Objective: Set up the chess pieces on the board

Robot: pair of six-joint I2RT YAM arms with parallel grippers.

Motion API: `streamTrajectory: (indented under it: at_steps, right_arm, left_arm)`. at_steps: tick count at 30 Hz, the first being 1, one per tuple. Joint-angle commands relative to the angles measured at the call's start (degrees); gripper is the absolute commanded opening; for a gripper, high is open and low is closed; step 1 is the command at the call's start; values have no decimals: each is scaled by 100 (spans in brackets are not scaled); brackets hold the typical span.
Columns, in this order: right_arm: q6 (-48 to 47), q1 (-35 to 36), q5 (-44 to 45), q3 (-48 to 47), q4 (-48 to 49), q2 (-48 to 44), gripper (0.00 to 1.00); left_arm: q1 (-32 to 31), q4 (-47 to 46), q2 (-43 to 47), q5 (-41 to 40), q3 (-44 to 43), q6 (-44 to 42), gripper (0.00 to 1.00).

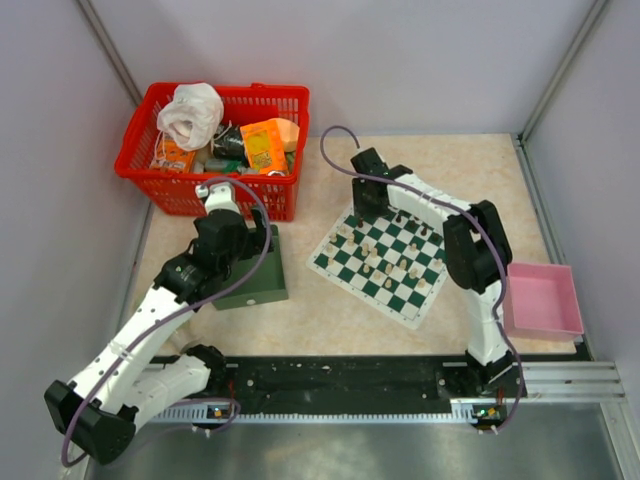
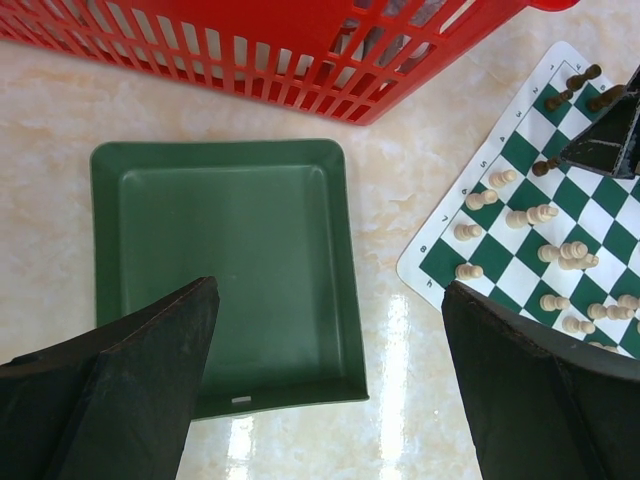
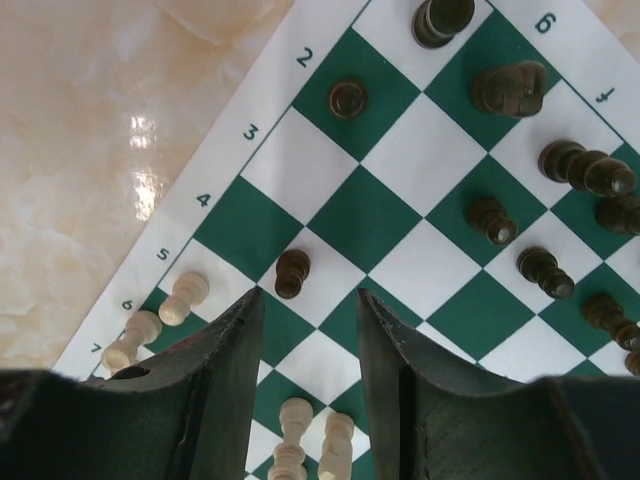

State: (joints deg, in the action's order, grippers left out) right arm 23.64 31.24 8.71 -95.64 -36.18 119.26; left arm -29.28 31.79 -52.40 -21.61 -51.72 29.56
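The board (image 1: 421, 316) lies right of centre, turned diagonally, with black and cream chess pieces (image 1: 385, 255) spread over it. My right gripper (image 1: 372, 207) hovers over its far left corner. In the right wrist view that gripper (image 3: 308, 296) is open with board squares (image 3: 365, 215) and cream pieces visible between its fingers. A black pawn (image 3: 292, 272) stands just ahead of its left fingertip, several black pieces (image 3: 495, 220) lie further ahead, and cream pawns (image 3: 185, 297) stand by the left border. My left gripper (image 2: 330, 290) is wide open and holds nothing. It hangs over the green tray (image 2: 230, 250), left of the board (image 2: 516, 283).
A red basket (image 1: 230, 92) full of clutter stands at the back left, right behind the green tray (image 1: 265, 285). A pink tray (image 1: 543, 300) sits at the right edge of the table. Pale walls close in on both sides.
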Motion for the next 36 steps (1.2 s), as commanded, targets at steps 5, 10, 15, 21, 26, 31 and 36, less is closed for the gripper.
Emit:
streamTrajectory:
  at_steps: [5,10,15,21,26,31,36]
  right_arm:
    - [-34,57,61,-596,59,361,41]
    - [-8,57,34,-676,15,510,39]
    - [-35,48,8,-720,6,598,37]
    - [-43,48,-27,-781,-29,668,32]
    - [-61,48,-80,-790,-47,634,22]
    - [-79,48,-36,-772,-55,484,18]
    - [-79,48,-45,-807,-73,414,17]
  left_arm:
    - [63,46,213,-212,48,-161,99]
    - [89,55,230,-230,31,-170,99]
    - [89,64,257,-212,66,-170,99]
    - [106,46,239,-195,66,-170,99]
    - [106,11,204,-177,57,-170,99]
    - [115,38,204,-177,75,-170,99]
    - [124,38,222,-178,127,-144,99]
